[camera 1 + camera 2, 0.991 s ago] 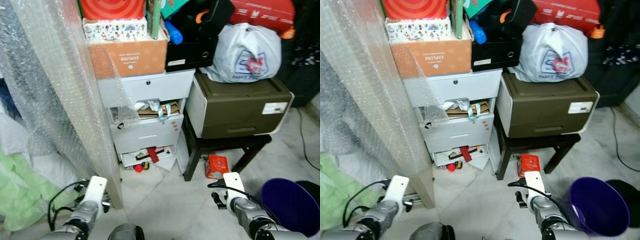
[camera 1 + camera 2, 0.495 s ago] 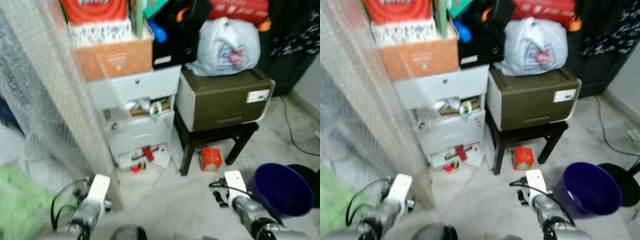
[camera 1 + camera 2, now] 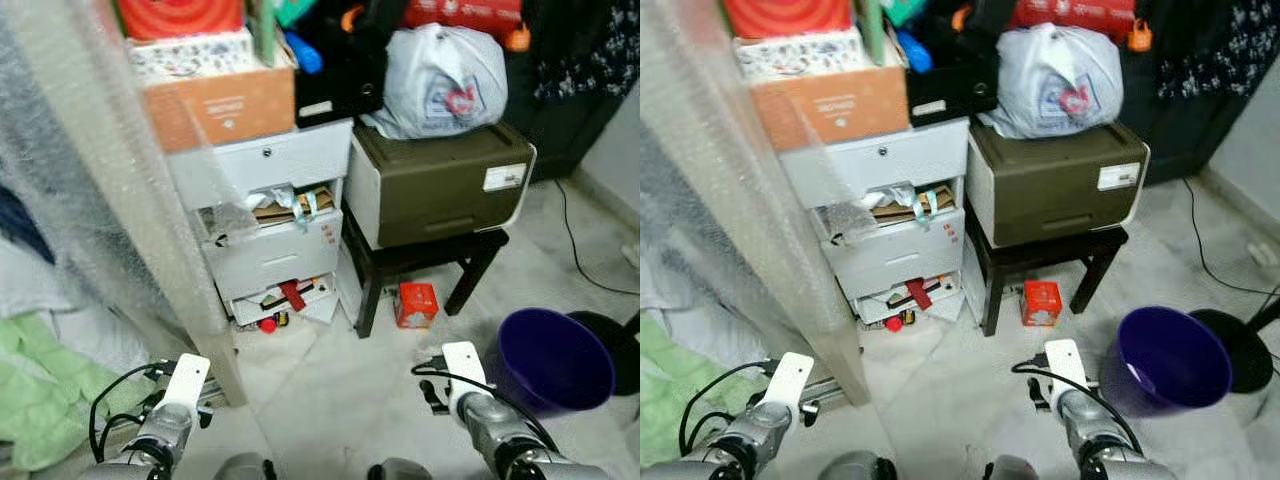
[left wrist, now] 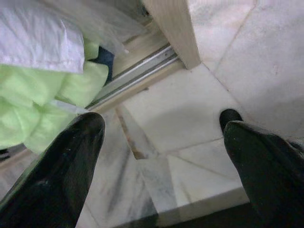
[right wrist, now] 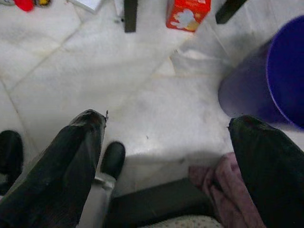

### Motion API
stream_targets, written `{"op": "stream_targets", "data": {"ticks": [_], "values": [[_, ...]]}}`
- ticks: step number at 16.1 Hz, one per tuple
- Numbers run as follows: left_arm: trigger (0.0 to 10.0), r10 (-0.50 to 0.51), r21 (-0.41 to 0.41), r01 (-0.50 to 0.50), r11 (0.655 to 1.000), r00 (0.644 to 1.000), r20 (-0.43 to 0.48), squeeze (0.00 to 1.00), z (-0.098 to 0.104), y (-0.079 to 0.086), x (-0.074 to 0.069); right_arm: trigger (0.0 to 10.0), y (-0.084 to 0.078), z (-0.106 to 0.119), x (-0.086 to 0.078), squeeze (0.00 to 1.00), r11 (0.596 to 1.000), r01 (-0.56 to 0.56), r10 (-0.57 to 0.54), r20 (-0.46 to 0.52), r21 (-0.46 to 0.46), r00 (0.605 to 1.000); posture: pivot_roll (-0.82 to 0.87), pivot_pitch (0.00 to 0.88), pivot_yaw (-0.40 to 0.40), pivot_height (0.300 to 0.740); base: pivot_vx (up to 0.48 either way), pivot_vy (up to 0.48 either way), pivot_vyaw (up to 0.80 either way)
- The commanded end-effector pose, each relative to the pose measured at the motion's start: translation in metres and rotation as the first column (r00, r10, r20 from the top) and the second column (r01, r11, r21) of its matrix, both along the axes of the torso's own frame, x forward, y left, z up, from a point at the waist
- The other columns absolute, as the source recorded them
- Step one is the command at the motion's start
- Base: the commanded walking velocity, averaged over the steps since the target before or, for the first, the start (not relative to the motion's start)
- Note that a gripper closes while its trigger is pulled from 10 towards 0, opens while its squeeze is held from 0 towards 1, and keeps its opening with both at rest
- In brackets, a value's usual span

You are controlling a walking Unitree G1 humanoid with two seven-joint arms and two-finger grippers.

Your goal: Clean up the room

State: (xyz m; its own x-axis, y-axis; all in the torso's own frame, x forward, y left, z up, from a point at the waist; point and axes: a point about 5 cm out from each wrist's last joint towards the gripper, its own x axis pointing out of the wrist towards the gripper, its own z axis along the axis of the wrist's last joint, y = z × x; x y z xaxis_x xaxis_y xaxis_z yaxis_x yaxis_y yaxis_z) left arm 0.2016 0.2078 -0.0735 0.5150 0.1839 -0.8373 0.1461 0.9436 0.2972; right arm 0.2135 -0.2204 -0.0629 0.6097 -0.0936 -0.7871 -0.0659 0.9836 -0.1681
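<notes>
Approach step judged in hand: left gripper (image 4: 156, 156) and right gripper (image 5: 166, 156) were held low, fingers spread and empty, while the red carton (image 3: 416, 304), lying beneath the dark stool (image 3: 420, 268) near the purple bin (image 3: 555, 360), was judged next to be reached.

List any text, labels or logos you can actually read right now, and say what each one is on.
None of it reads clearly.
Orange cardboard box: white print, too blurred to read.
White plastic bag: red and blue logo, letters illegible.
Brown printer: white sticker, too small to read.
Small red box on the floor: print unreadable.
Red box at the top: white lettering, too blurred.
</notes>
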Motion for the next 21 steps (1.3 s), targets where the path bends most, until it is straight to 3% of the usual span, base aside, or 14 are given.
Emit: {"op": "stream_targets", "data": {"ticks": [1, 9, 21], "values": [[10.0, 0.024, -0.006, -0.024, 1.000, 1.000, 0.011, 0.00, 0.0008, -0.0003, 0.0015, 10.0, 0.0000, 0.0023, 0.0036, 0.00, 1.000, 0.001, -0.001, 0.018, -0.004, 1.000, -0.01, 0.000, 0.013, 0.740, 0.000, 0.480, 0.00], [10.0, 0.024, 0.017, -0.024, 1.000, 1.000, -0.004, 0.00, -0.0008, 0.0074, -0.0044, 10.0, -0.0006, 0.0042, 0.0063, 0.00, 1.000, -0.004, 0.005, 0.034, -0.014, 0.999, -0.02, 0.000, 0.018, 0.740, 0.000, 0.480, 0.00], [10.0, 0.033, 0.026, -0.033, 0.999, 0.999, 0.003, 0.00, -0.0030, 0.0005, -0.0063, 10.0, -0.0041, 0.0035, 0.0035, 0.00, 1.000, 0.002, -0.001, 0.033, -0.026, 0.999, -0.01, 0.000, 0.006, 0.740, 0.000, 0.470, 0.00]]}}
